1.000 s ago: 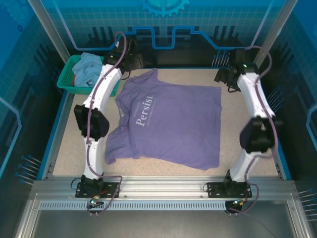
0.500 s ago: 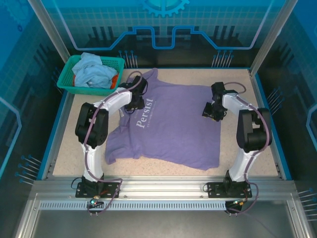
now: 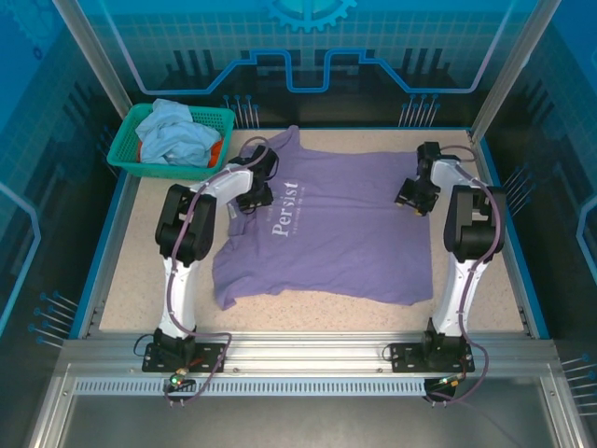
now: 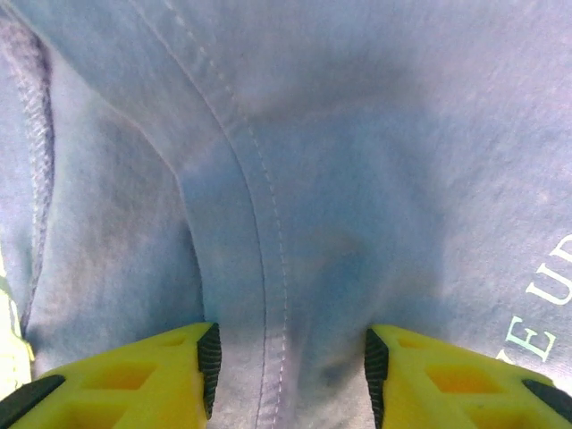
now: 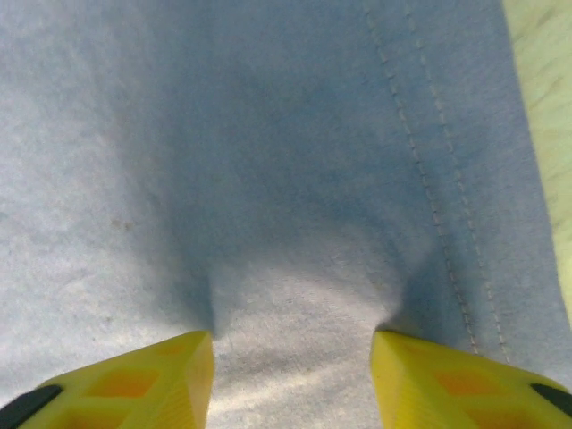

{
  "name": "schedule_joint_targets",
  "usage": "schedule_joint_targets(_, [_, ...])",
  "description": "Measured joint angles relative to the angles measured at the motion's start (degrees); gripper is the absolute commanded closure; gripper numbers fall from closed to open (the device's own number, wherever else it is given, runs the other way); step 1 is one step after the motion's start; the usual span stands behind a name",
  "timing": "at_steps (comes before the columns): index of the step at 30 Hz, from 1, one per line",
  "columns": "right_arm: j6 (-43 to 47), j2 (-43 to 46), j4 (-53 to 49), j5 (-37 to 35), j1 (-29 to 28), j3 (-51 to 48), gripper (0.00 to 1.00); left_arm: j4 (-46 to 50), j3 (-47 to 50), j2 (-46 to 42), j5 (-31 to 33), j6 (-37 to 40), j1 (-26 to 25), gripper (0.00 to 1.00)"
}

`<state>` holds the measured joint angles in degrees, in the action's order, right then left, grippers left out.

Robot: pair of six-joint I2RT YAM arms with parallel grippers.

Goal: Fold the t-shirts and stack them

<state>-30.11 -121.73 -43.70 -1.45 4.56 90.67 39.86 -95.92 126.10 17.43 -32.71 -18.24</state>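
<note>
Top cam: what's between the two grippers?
Cloth of the lavender t-shirt, with its white Persist lettering near the left gripper, runs unbroken to the right gripper. Top view shows it.

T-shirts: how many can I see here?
3: a lavender t-shirt spread on the table, a light-blue t-shirt bunched in the basket, and an orange t-shirt peeking from beneath it. More may be hidden in the basket.

Soft matt purple cloth of the t-shirt (image 3: 326, 233), speckled matt table (image 3: 131, 280), teal plastic basket (image 3: 163, 169).
</note>
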Motion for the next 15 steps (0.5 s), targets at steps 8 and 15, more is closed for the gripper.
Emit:
schedule_joint_targets(8, [-1.7,-3.4,-1.9,0.5,7.8,7.5,0.42,0.4,-5.0,0.7,-1.6,-1.4,-1.1,0.43])
schedule_joint_targets(15, [-3.0,4.0,1.8,3.5,9.0,0.1,0.35,0.5,-4.9,-0.1,1.1,-1.8,-0.6,0.4])
